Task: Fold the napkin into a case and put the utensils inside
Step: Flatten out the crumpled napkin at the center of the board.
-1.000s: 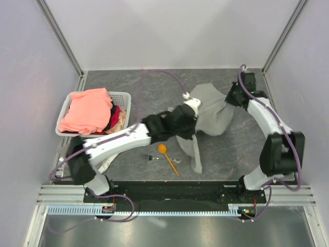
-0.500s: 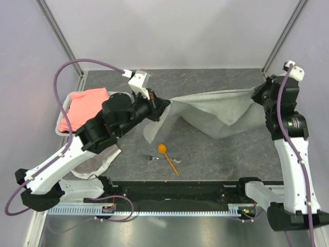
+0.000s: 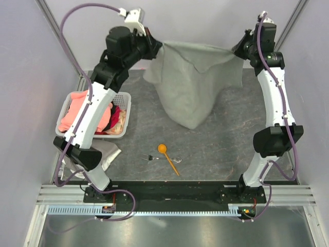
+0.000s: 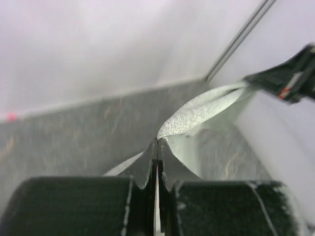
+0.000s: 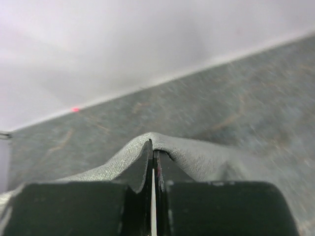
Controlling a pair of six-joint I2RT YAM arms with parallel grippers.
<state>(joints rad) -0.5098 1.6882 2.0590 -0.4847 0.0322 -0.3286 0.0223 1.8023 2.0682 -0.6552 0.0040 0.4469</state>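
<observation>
Napkin (image 3: 190, 92): top edge stretched between left jaws and right jaws, both clenched on it; open worktop (image 3: 231, 141) below.

Both arms are raised high and stretched toward the far side. The left arm (image 3: 95, 108) is bent at the elbow and so is the right arm (image 3: 275, 98). The left gripper (image 3: 157, 49) and right gripper (image 3: 237, 50) are turned toward each other. Each pair of jaws is pressed together on an upper edge of the napkin (image 3: 190, 87).
</observation>
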